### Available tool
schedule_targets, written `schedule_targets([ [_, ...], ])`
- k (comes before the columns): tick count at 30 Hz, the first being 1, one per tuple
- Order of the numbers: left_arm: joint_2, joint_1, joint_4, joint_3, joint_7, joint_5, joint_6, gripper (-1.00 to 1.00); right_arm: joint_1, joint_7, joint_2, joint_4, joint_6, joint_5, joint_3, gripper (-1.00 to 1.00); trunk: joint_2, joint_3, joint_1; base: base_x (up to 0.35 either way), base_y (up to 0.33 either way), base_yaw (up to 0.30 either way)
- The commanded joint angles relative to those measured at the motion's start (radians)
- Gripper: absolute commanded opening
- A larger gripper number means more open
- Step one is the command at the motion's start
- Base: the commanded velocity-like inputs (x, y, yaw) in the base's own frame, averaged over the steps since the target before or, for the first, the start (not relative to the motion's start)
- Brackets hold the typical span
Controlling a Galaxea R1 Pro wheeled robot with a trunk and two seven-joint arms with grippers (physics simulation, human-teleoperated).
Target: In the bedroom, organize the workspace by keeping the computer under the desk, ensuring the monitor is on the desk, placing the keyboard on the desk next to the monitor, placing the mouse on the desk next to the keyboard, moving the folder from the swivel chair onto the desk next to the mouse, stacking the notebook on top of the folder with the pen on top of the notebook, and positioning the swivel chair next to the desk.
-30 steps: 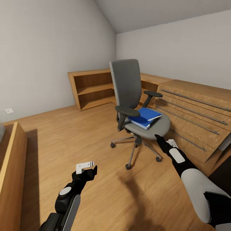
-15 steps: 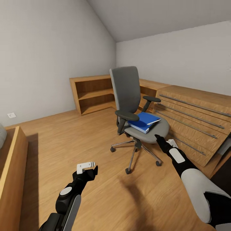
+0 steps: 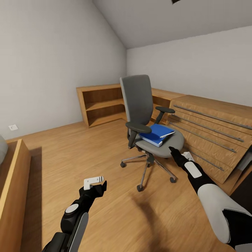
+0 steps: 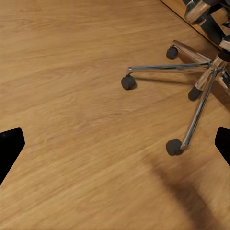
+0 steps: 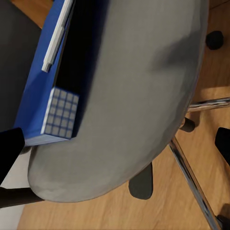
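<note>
Step in hand, as I read it: get the folder off the swivel chair.

Folder lies flat on the grey seat, tucked toward the backrest, one corner lying inside the seat edge on the drawer chest side. A thin white stick lies on its cover, probably the pen, though the head view is too coarse to be sure.

Right gripper hangs just off the front rim of the seat, near the folder but not touching. In the right wrist view its fingers sit at opposite edges of the frame, so spread wide, nothing between them. The left gripper is low over the oak floor, well apart from the chair; its fingers are also spread wide and empty.

How to do it well:
- Go for the white page edge facing the gripper, one finger under and one over. The seat is padded, so press down a little to slip under.
- Chair is on casters. A sideways shove will roll or spin it, so come in along the seat, not across.
- Keep the folder level when lifting or the loose stick rolls off.
- Watch the near armrest: it overhangs the folder's side.
</note>
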Motion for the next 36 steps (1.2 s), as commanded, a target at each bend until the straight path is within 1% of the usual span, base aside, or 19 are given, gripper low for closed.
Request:
schedule_targets([
  [1,0.000,-0.001,-0.001,-0.001,0.009,0.011,0.003,1.00,0.000,0.004,0.000,0.000,0.006,-0.004,-0.006,1.00,0.000,-0.001,0.000,0.000,0.000,0.000],
  [5,0.000,-0.001,0.006,-0.001,0.009,0.011,0.001,1.00,-0.001,0.003,0.000,0.000,0.006,-0.004,-0.005,1.00,0.000,-0.001,0.000,-0.051,0.000,0.000],
  [8,0.000,-0.001,0.008,-0.001,0.009,0.011,0.001,1.00,0.000,0.003,0.000,0.001,0.006,-0.004,-0.005,1.00,0.000,-0.001,0.000,-0.218,0.000,0.000],
  [22,0.000,-0.001,0.011,-0.001,0.009,0.011,0.002,1.00,0.000,0.008,0.002,0.007,0.000,-0.002,-0.005,1.00,0.000,-0.001,0.000,-0.311,-0.031,0.000],
  [30,0.000,-0.001,0.010,-0.003,0.009,0.012,-0.002,1.00,-0.001,0.007,0.002,0.009,0.000,-0.001,-0.005,1.00,0.000,-0.001,0.000,-0.072,-0.015,0.000],
  [36,0.000,-0.001,0.009,-0.003,0.009,0.012,-0.003,1.00,0.000,0.007,0.002,0.009,0.000,-0.002,-0.005,1.00,0.001,0.022,-0.003,-0.003,-0.001,0.000],
])
